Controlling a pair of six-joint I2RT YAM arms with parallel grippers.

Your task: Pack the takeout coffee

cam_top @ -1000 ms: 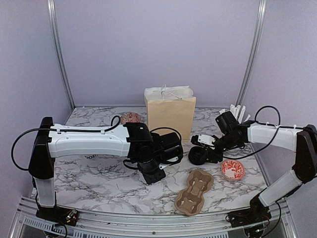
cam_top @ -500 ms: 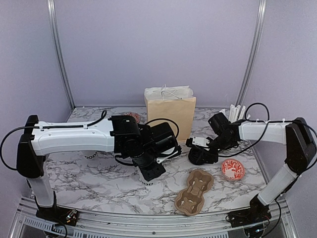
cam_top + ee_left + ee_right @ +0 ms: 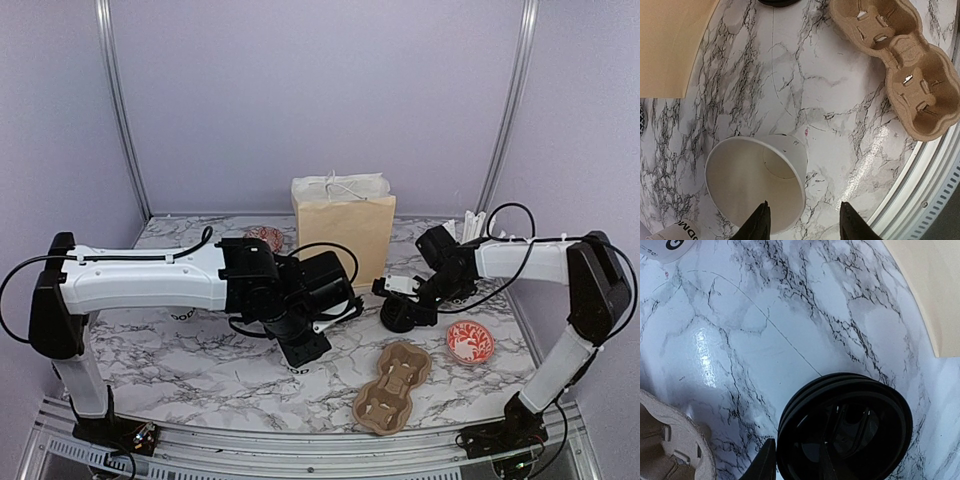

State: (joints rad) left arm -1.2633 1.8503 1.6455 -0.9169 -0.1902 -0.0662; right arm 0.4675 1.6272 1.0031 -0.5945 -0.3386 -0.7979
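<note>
A white paper cup (image 3: 752,182) stands open-mouthed with no lid, seen from straight above in the left wrist view. My left gripper (image 3: 805,222) is open over it, one finger above the cup's mouth and the other outside, with the rim between them. From the top view, that gripper (image 3: 303,350) hides the cup. A second white cup (image 3: 675,232) with black lettering shows at the frame's corner. My right gripper (image 3: 796,460) is closing on the rim of a stack of black lids (image 3: 850,420), one finger outside and one inside. The lids (image 3: 400,316) sit right of the bag.
A brown two-cup carrier (image 3: 392,388) lies near the front edge. A tan paper bag (image 3: 343,228) stands at the back centre. Red-patterned bowls sit at the right (image 3: 469,342) and behind the left arm (image 3: 263,237). A cup of white sticks (image 3: 476,224) stands far right.
My left gripper has opened and the left arm has risen slightly. My right gripper has narrowed onto the lid stack's rim, its arm shifting slightly left.
</note>
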